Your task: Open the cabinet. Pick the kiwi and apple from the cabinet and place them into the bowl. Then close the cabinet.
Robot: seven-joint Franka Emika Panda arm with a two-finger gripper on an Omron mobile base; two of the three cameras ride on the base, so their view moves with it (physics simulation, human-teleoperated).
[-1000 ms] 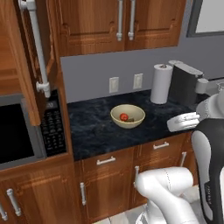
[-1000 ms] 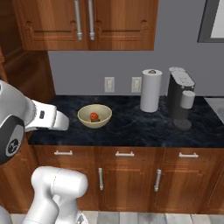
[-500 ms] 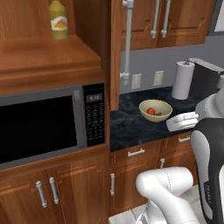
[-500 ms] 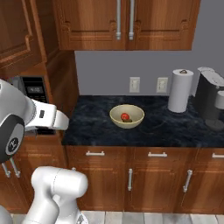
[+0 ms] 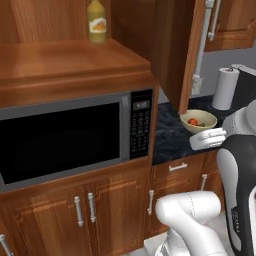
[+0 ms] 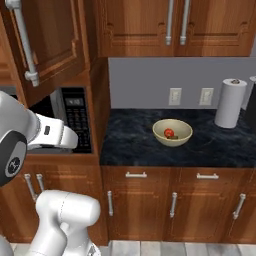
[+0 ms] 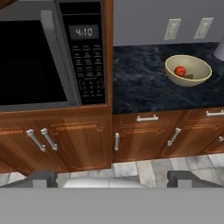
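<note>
The open cabinet door [image 5: 177, 45] stands out into the room high up in front of the microwave cabinet, leaving the dark counter [image 6: 135, 140] to the left of the bowl [image 6: 172, 132] clear, and the counter to the right of the bowl is free up to the paper towel roll [image 6: 230, 102].

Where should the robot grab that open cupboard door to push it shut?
Best on the long silver bar handle of the open cabinet door, near the bar's middle. The bar stands upright and sits off the wood on end posts, so there is room behind it. Coming level from the door's handle side and pinching sideways across the bar should work.
</note>
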